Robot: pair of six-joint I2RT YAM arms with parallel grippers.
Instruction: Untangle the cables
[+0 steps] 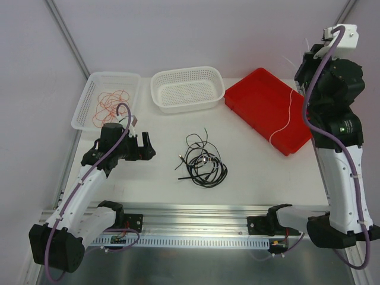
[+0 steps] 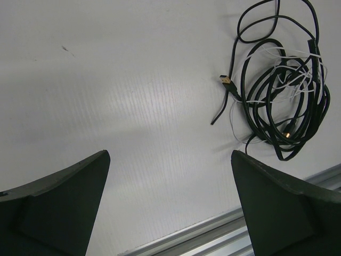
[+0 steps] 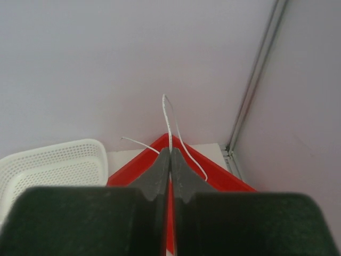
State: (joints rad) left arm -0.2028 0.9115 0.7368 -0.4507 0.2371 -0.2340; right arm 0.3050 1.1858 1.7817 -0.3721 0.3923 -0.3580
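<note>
1. Black cords [image 1: 203, 164] lie in a loose tangle at the middle of the table [image 1: 148, 190], with white strands [image 2: 233, 114] threaded through the coil.
2. The left gripper [image 2: 168, 160] hovers low over the table to the left of the tangle, jaws spread wide and holding nothing.
3. The right gripper [image 3: 170, 154] stands high above the red tray [image 1: 261, 98], its fingers pinched tight on a white cable [image 1: 287, 113] that hangs down into the tray.
4. Red-orange wires [image 1: 108, 102] lie in the far-left white basket [image 1: 89, 83].
</note>
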